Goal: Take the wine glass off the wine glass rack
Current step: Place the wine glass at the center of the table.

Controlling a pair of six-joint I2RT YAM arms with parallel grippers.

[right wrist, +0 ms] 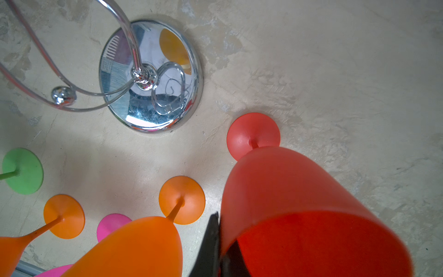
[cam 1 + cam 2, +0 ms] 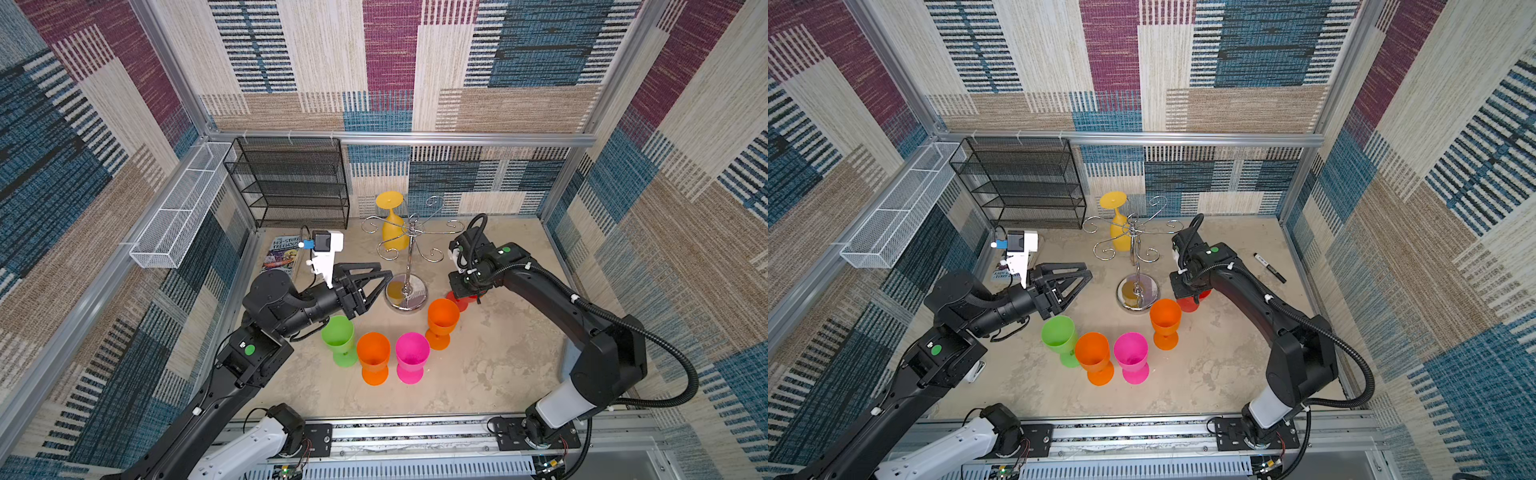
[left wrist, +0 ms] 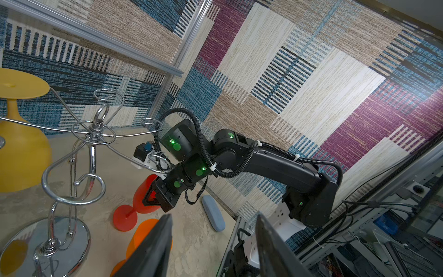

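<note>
The right gripper pinches the red glass, set on the table. The left gripper has its jaws spread, empty. The yellow glass hangs on the wine glass rack.

Black mesh shelf, white wire basket, book, marker

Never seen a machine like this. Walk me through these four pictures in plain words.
This is a two-armed robot: a left arm and a right arm mounted at a table. Two pictures look down from one camera head overhead; two come from a camera on each wrist. On the table stands a chrome wine glass rack, with a yellow wine glass hanging upside down from it. Nearby stand a green wine glass, two orange wine glasses and a pink wine glass. The right fingers are shut on the rim of a red wine glass. The left fingers are open and empty.
</note>
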